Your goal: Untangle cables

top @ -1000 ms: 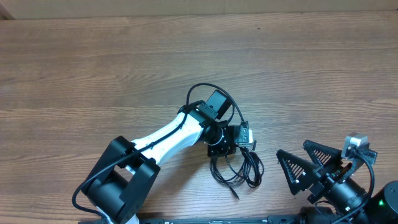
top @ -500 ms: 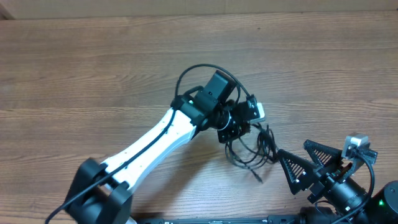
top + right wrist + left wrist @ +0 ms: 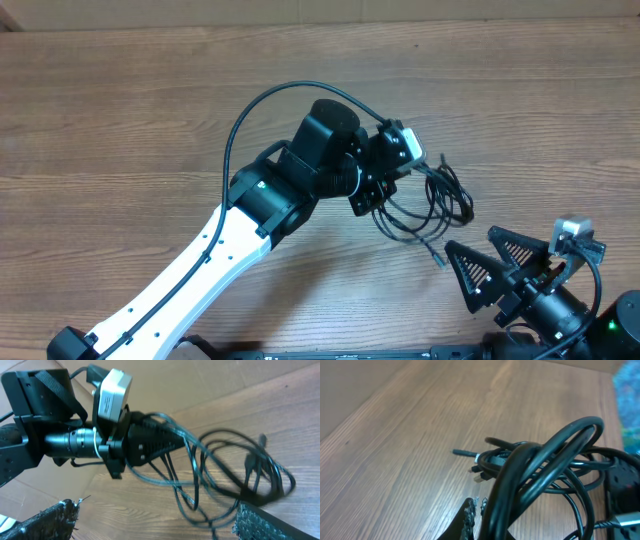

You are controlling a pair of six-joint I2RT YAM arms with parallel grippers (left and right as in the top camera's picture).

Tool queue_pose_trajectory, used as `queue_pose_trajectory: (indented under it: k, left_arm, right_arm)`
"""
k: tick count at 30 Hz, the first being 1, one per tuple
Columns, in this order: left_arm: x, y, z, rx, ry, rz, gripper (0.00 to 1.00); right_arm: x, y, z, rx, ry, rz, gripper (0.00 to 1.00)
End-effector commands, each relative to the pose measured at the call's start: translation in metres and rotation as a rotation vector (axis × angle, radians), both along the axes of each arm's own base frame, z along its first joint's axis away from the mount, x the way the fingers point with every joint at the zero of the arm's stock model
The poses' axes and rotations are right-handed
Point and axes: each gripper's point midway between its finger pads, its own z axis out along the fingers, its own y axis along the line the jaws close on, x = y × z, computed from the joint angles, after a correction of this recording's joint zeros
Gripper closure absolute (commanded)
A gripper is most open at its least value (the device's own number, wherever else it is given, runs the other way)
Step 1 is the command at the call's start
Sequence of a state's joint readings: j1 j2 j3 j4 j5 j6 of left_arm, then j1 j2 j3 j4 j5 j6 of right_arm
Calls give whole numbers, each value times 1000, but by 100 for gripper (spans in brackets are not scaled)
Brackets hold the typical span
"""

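The cables are a loose bundle of thin black loops hanging from my left gripper, which is shut on them right of the table's middle. One plug end dangles toward my right gripper. In the left wrist view the cables fill the right half of the frame, pinched beside a finger. My right gripper is open and empty at the front right. Its view shows the left gripper holding the cables just ahead of its own fingers.
The wooden table stretches to the left and back. The left arm's white link runs diagonally from the front left. Its own thick black wire arcs above the wrist.
My left gripper has carried the cable bundle back and to the right, away from the front edge, and the loops have spread out. The right gripper has not moved.
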State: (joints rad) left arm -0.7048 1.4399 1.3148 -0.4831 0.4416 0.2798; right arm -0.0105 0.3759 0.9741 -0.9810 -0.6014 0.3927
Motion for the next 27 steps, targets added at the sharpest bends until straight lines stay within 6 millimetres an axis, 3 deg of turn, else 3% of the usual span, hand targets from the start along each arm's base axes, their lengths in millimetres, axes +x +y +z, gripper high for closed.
queue_pose_trajectory:
  k: [1,8,12,15,17,22,27]
  left_arm:
    - [14,5,28,-81,20,128,96]
    - [21,12,37,-106,24,210,96]
    - [16,27,62,-162,16,255,96]
    - [11,39,82,-220,24,285,96]
    - [3,42,91,-238,18,270,96]
    - [-23,34,104,-287,48,135,96]
    - [-58,21,110,-305,21,-114,96]
  right_arm:
    - [0,-3,-3,-9,17,-21,0]
    - [5,-17,-14,-49,53,-108,0]
    - [11,-40,-24,-102,83,-243,0]
    - [17,-59,-27,-190,61,-330,10]
    - [17,-59,-27,-297,9,-288,17]
    - [17,-59,-25,-406,-50,-248,17]
    - [19,-55,-19,-393,-83,-229,16]
